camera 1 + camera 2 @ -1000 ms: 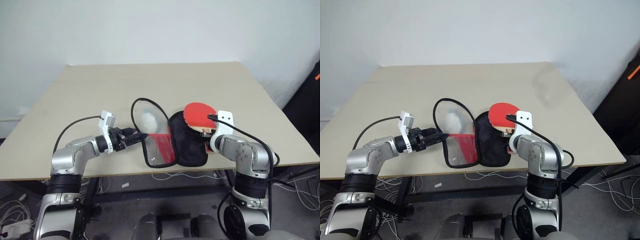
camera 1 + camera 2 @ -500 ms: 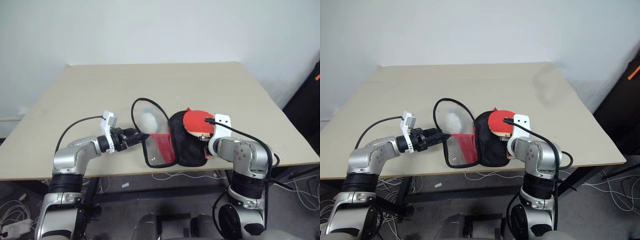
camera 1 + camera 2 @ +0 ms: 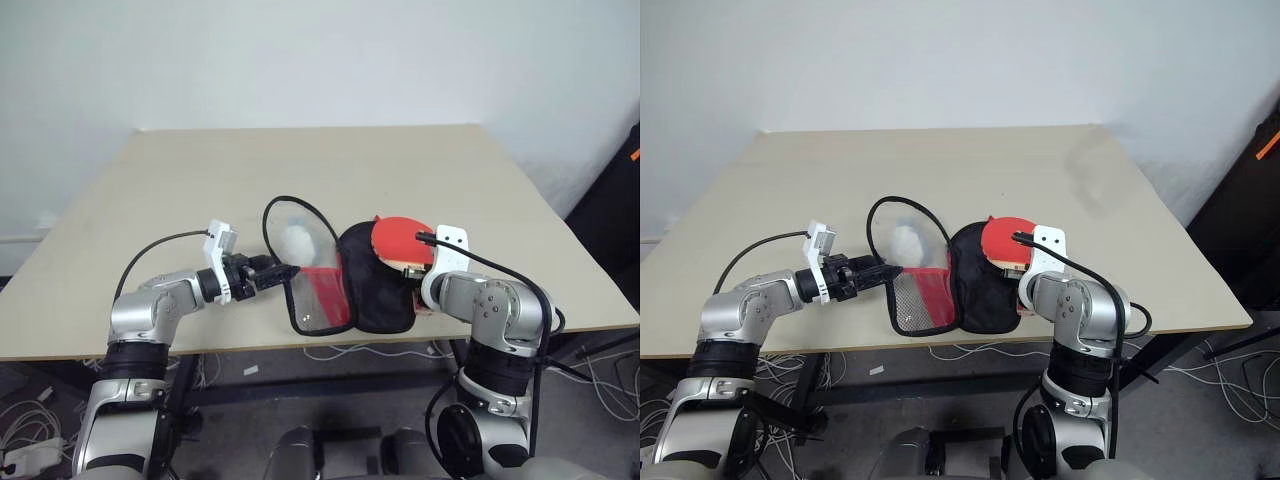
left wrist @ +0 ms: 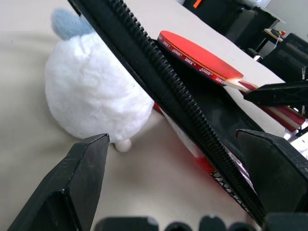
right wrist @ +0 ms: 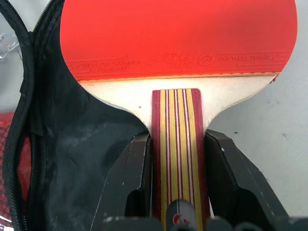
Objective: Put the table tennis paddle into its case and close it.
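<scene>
The table tennis paddle (image 5: 178,33), red-faced with a striped wooden handle, hangs tilted over the right part of the case's black half (image 3: 375,285). My right gripper (image 5: 177,144) is shut on the handle, a finger (image 5: 137,178) on each side. The case lies open on the table. Its clear flap (image 3: 300,250) stands raised, with a red panel (image 3: 322,295) at its base. My left gripper (image 3: 285,270) is open at the flap's left edge. The black zip rim (image 4: 159,72) runs between its wide-apart fingers (image 4: 82,178).
A white fluffy ball (image 4: 91,91) sits on the table just behind the clear flap. The beige table (image 3: 300,170) stretches far back to a white wall. The case lies close to the table's front edge (image 3: 250,345). Cables hang below that edge.
My right wrist has tipped down a little, so the paddle's head has dropped slightly closer to the black half of the case. The left arm and the flap have stayed put.
</scene>
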`<act>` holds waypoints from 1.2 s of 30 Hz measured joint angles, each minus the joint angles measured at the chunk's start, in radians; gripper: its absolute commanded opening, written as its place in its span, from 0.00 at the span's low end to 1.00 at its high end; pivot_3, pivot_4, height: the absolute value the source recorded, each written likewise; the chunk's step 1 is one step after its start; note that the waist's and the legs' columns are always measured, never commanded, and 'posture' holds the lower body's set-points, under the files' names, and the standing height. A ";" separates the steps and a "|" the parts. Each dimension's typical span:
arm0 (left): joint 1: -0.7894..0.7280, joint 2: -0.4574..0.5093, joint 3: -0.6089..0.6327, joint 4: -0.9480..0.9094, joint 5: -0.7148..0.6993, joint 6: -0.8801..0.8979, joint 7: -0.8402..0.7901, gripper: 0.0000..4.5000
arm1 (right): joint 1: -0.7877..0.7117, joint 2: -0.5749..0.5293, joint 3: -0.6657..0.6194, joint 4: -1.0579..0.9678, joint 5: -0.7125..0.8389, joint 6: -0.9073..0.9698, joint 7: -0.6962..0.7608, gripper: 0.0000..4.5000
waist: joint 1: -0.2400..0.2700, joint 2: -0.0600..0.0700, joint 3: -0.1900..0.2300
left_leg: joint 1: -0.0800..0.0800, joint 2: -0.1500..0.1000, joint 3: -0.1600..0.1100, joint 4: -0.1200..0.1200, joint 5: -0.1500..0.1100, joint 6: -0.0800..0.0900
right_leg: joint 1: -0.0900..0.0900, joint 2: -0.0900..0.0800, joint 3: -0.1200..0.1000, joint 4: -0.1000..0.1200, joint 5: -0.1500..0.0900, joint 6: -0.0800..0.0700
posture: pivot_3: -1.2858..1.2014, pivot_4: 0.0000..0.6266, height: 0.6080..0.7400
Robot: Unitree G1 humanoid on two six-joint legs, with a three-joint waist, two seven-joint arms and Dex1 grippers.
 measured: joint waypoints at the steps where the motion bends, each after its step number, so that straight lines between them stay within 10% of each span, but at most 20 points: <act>1: -0.002 -0.003 -0.002 0.000 0.001 -0.001 -0.001 1.00 | 0.000 0.000 0.002 0.005 0.001 0.000 0.000 0.27 | 0.000 0.000 0.000 | 0.000 0.000 0.000 0.000 0.000 0.000 | 0.000 0.000 0.000 0.000 0.000 0.000 | 0.52 0.00 0.87; 36: -0.018 -0.011 -0.017 0.001 0.009 -0.014 -0.009 1.00 | -0.063 -0.007 0.154 0.150 0.107 -0.095 0.073 0.27 | -0.007 0.000 0.000 | 0.000 0.000 0.000 0.001 0.000 0.000 | 0.000 0.000 0.000 0.001 0.000 0.001 | 0.52 0.00 0.87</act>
